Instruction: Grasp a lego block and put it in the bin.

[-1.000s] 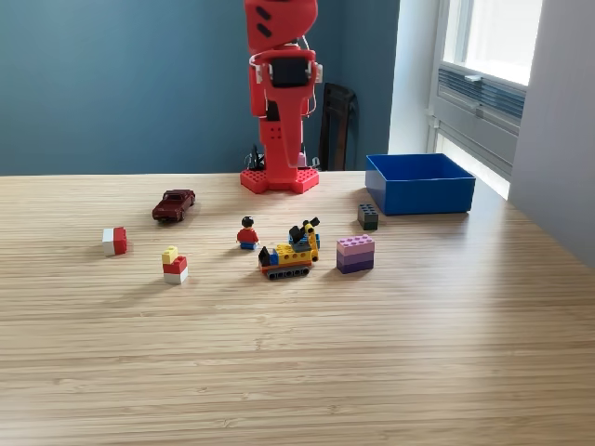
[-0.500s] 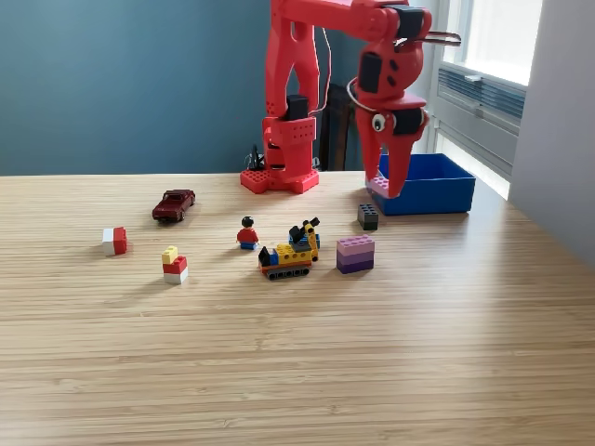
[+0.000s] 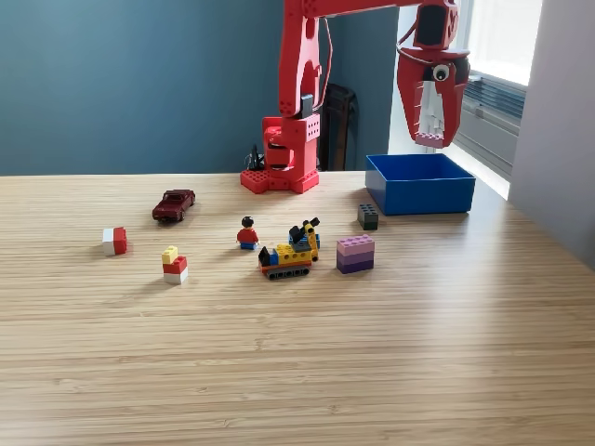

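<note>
A wooden table (image 3: 297, 372) fills the exterior view, with a teal wall behind it and a window at the view's right. The red arm (image 3: 299, 84) rises from its base at the far edge of the table and reaches across the top of the frame toward the view's right. Its gripper (image 3: 430, 139) hangs in the air above the bin (image 3: 420, 183) — the blue box with low walls near the table's far right corner. The jaws stand parted with pale window light showing between them, and a small pinkish piece sits at the tips; they grip it.

On the table, outside the bin, lie the lego pieces: a purple-and-pink block (image 3: 355, 253), just left of it a yellow tracked vehicle (image 3: 290, 252), and a dark block (image 3: 368, 216) — the nearest to the bin. Further left are a dark red toy car (image 3: 174, 204), a small figure in red (image 3: 247, 233), a yellow-red-white stack (image 3: 174, 266) and a red-and-white block (image 3: 114, 241).
</note>
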Motion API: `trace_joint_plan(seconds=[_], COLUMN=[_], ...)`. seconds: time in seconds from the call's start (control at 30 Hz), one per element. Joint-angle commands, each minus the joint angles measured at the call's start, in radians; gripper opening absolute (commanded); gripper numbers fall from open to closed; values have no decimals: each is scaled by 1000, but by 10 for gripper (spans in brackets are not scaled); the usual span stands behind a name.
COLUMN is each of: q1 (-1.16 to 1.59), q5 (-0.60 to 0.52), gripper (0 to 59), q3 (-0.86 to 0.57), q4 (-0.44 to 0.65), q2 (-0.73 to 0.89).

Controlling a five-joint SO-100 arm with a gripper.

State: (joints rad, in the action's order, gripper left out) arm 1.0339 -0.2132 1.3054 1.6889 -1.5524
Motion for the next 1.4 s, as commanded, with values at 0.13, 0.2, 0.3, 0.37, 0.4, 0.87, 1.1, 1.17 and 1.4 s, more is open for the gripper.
trace_joint_plan(seconds=[0.13,0.2,0.3,0.37,0.4,0.87,1.1,1.17,1.4], q1=[71,72,74,77,80,120,118,118,117], q5=[23,28,35,41,48,101,130,132,133], gripper=[1,1,1,1,1,3,228,251,256], q3=[-38,-32,-20,-6,2,118,120,120,112], q4=[17,17,17,15,15,15,15,15,14], q2=[-23,-23,-23,-23,-23,-23,-23,-23,-23])
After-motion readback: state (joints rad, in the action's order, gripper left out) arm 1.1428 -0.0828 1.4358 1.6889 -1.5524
